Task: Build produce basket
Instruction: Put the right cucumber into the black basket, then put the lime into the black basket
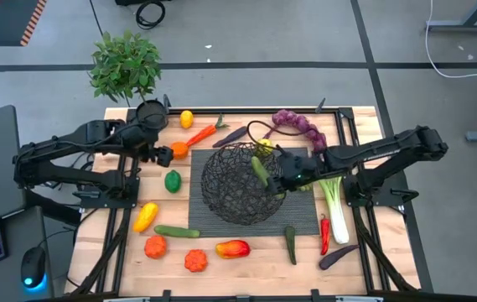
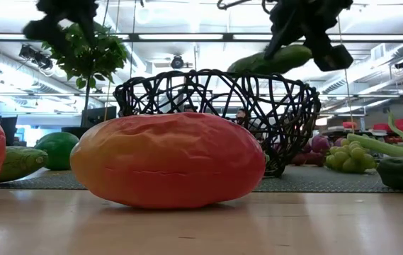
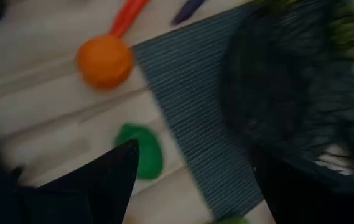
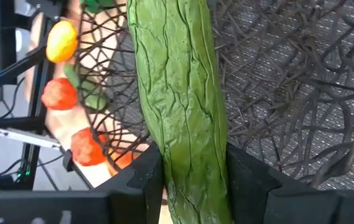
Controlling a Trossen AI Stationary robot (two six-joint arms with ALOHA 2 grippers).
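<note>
— How does the right arm stand now?

— It reaches in from the right side, and the right gripper (image 1: 270, 174) is raised over the round black wire-mesh basket (image 1: 238, 183). Its two dark fingers (image 4: 145, 171) are pressed on both sides of a long green toy cucumber (image 4: 180, 106).

— And the left one?

— The left gripper (image 1: 159, 152) hangs near the table's far left part, fingers apart, holding nothing.

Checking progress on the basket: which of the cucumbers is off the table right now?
The cucumber clamped in the right hand above the basket; the other cucumber lies on the table.
</note>
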